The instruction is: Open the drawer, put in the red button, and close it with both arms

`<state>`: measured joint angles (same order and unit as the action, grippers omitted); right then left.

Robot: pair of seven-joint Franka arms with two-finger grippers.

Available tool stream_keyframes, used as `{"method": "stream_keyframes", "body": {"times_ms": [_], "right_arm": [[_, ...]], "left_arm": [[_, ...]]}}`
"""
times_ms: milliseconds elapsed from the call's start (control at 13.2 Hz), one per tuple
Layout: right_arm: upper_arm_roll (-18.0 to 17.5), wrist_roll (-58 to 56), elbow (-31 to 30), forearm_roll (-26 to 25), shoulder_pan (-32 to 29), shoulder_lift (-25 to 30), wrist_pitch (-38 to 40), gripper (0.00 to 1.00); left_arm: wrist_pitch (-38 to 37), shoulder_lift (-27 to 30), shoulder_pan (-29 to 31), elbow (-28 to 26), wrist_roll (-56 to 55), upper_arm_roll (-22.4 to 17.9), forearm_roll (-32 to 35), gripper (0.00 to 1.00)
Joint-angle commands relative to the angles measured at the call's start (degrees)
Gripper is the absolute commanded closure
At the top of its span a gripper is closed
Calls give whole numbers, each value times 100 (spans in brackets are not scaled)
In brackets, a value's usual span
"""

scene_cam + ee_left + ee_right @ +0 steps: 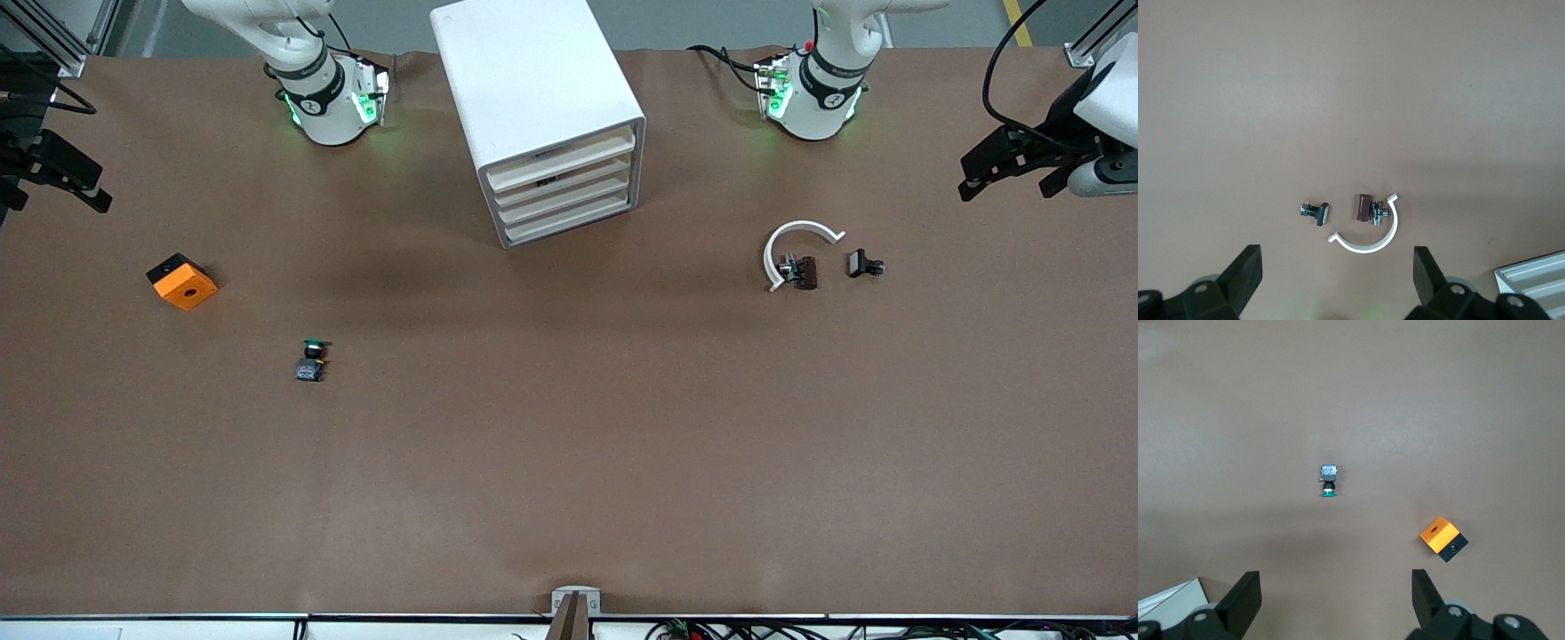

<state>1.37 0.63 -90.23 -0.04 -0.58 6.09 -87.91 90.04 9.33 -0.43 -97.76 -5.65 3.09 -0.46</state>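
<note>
Front view: both grippers spread, nothing held

Nearest the camera is the green button, toward my right arm's end. The orange box is a bit farther. Toward my left arm's end, the white arc curves around a brown piece, with a black piece just beside it. Farthest, the cabinet holds four drawers alike, fronts about flush. My left gripper and right gripper hang wide apart over the table ends. Red button: can't tell where.
</note>
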Motion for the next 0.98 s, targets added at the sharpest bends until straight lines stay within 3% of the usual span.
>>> {"method": "stream_keyframes", "body": {"times_ms": [0,906], "right_arm": [[-32,16,103,-31,-30,-46,28,0],[-32,-1,103,-58,-30,-46,19,0]], "left_arm": [[-136,-124,61,309,38,-19,89,0],[-417,-256,105,494,29,-37,89,0]]}}
